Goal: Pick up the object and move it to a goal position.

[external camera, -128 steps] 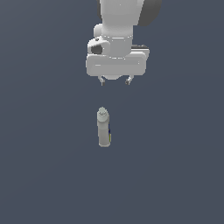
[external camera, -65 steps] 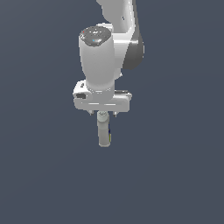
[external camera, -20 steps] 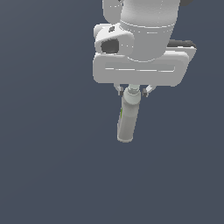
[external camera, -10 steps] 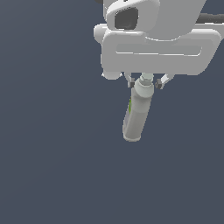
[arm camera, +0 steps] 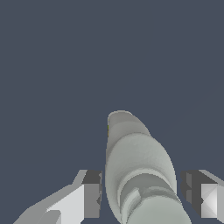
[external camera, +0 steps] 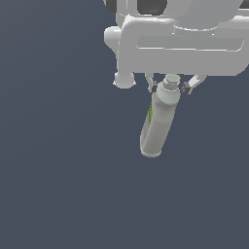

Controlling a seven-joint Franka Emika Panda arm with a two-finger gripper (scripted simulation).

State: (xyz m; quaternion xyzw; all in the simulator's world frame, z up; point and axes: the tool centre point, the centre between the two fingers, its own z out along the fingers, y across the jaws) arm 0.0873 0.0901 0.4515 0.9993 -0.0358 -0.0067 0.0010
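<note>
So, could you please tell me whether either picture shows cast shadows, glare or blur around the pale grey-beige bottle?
Exterior view: flat, even light, with no cast shadow on the dark blue-grey ground, and the pale grey-beige cylindrical bottle is only softly shaded along one side, under the white gripper. Wrist view: no glare; the bottle looks stretched by closeness, with blocky edges on the fingers.

Plain dark slate-blue surface (external camera: 58, 185), uniform and unmarked across both views
</note>
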